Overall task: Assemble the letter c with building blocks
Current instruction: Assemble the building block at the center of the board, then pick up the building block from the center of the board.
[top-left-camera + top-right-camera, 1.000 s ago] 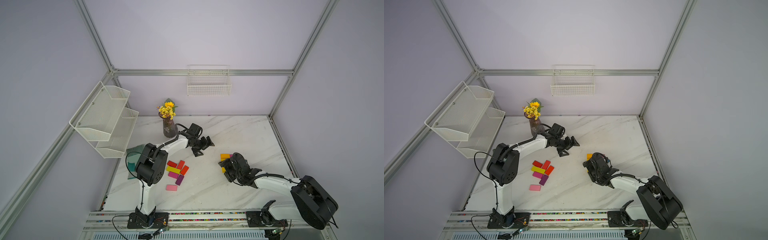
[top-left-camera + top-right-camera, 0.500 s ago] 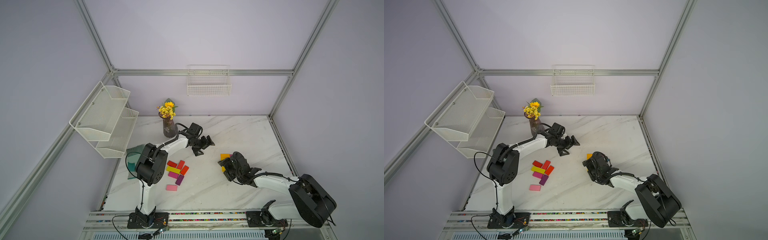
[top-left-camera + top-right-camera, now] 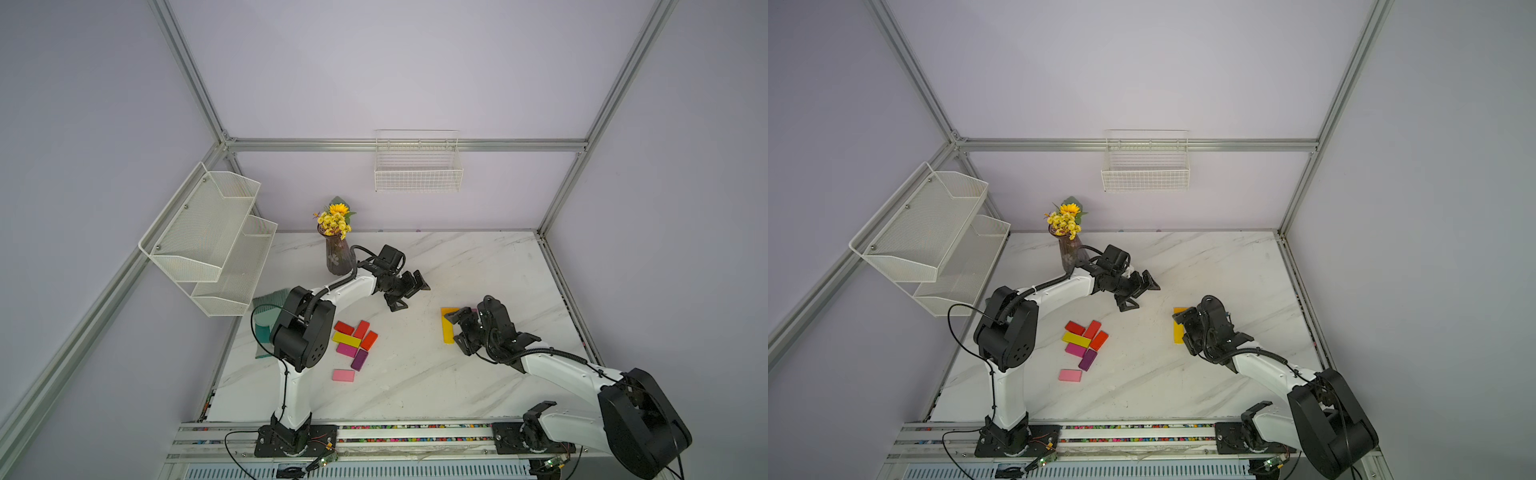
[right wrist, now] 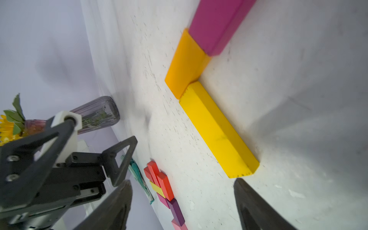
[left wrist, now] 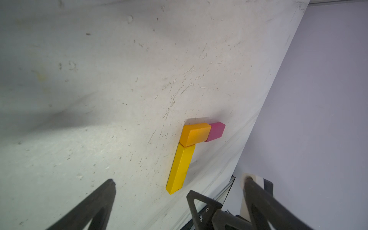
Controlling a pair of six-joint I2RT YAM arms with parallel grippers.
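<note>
Three building blocks form a corner on the table: a long yellow one [image 4: 217, 131], an orange one [image 4: 187, 63] and a magenta one [image 4: 217, 23], each touching the one beside it. My right gripper [image 4: 182, 181] hangs open over the near end of the yellow block [image 3: 448, 332], holding nothing. My left gripper [image 3: 409, 296] is wide open and empty, apart from the corner toward the vase. The left wrist view shows the same yellow [image 5: 180, 167], orange [image 5: 195, 133] and magenta [image 5: 216, 131] blocks. Several loose blocks lie in a cluster [image 3: 353, 343], with a pink one [image 3: 343, 375] lying apart.
A vase of yellow flowers [image 3: 337, 257] stands behind the left gripper. White mesh shelves [image 3: 208, 237] hang over the table's left edge, above a teal object [image 3: 266, 320]. A wire basket [image 3: 417, 166] hangs on the back wall.
The right arm has shifted slightly beside the yellow block. The left arm and all the blocks stay where they were.
</note>
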